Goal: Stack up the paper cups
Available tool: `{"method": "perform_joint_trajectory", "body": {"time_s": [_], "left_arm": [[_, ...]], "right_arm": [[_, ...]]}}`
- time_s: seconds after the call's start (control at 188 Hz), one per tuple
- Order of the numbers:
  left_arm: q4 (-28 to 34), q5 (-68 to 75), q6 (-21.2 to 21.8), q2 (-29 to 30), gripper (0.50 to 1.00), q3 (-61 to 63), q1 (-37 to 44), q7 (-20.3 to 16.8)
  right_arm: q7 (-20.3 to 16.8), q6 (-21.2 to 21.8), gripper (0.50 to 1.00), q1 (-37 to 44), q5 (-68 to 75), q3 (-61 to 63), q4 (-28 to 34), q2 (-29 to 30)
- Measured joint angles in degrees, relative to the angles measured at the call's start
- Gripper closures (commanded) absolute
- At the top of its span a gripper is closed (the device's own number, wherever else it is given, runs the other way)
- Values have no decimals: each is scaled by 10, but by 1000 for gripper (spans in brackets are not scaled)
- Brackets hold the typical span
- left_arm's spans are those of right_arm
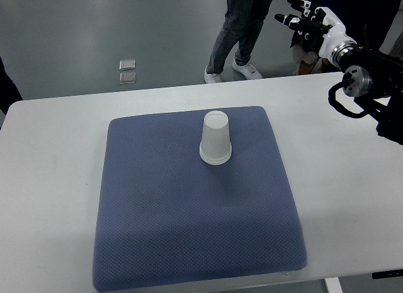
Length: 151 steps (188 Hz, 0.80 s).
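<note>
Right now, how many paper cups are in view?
1 cup visible: upside down on the blue mat, near its far edge. More may be nested inside it; cannot tell.

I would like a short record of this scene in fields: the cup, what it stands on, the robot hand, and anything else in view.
cup: one white paper cup, upside down, possibly a stack
support: blue mat on white table
cup position: upper middle of the mat
right hand: raised beyond the table's far right corner, fingers spread, holding nothing
left hand: not in view
background: a person's legs on the grey floor
</note>
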Motion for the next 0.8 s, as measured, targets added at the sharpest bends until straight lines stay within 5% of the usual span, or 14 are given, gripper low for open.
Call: {"method": "perform_joint_trajectory", "body": {"time_s": [0.218, 0.802], "left_arm": [[0, 0, 0, 0, 500, 0, 0, 0], [0, 0, 0, 0, 500, 0, 0, 0]], "right_arm": [[34, 84, 589, -34, -22, 3, -3, 13], [45, 80, 589, -70, -18, 116, -7, 17]]}}
